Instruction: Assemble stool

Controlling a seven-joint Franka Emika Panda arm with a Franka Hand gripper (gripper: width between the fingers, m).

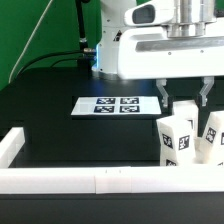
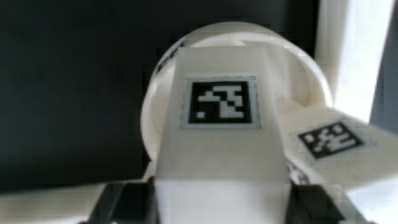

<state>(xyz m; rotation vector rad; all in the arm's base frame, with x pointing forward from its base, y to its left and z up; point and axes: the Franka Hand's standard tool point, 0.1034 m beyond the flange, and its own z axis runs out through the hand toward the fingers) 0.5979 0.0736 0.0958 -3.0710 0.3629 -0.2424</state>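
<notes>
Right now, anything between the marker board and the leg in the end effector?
No, only bare black table between the marker board and that leg, per the exterior view.

The white arm is seen coming down from the top edge at the exterior view's right, its wrist held vertical and its broad white housing facing the camera. Below the wrist the gripper [image 1: 183, 97] is pointed straight down. Two light grey fingers [image 1: 163, 95] are seen spread either side of an upright leg [image 1: 180, 135], whose top is taken between them. The jaws are drawn in against the leg's two flanks, so that it is gripped near its upper end. In the wrist view the dark fingertips are visible at the lower edge, either side of the leg [image 2: 228, 150].
</notes>
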